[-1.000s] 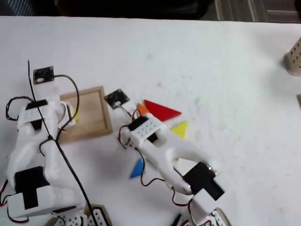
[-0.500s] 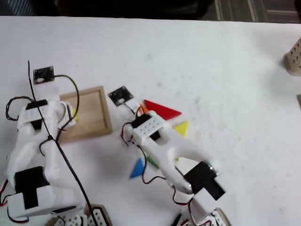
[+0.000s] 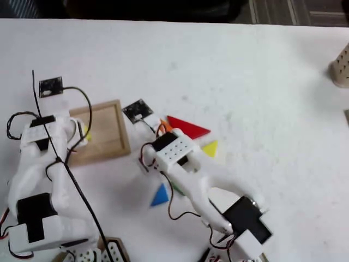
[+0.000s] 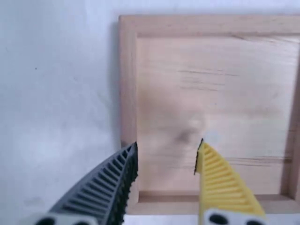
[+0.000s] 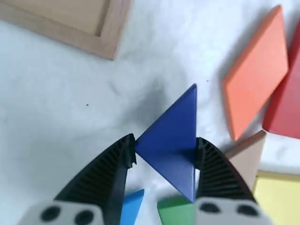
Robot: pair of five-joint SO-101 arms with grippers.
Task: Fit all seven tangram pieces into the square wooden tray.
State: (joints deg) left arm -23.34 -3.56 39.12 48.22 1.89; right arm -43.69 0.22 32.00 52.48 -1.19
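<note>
The square wooden tray [image 3: 121, 126] lies at the left, and its floor [image 4: 211, 93] holds no pieces. My left gripper [image 4: 165, 152] hangs open over the tray's near rim [image 4: 126, 84]. My right gripper [image 5: 164, 150] is shut on a dark blue triangle [image 5: 173, 138], one finger on each side of it. Around it lie an orange parallelogram [image 5: 255, 86], a red triangle [image 3: 188, 128], a tan piece [image 5: 246, 157], a yellow triangle [image 3: 210, 147], a green piece [image 5: 176, 208] and a light blue triangle [image 3: 160, 195]. The right arm's wrist [image 3: 172, 150] covers its gripper from above.
The tray's corner [image 5: 70, 18] is a short way from the right gripper across bare white table. The left arm [image 3: 43, 164] stands on the tray's near left side. A pale perforated object [image 3: 341, 65] sits at the far right edge.
The right arm's wrist has shifted slightly away from its base and its elbow has dropped back. A green piece now shows beside it. The left arm has not moved.
</note>
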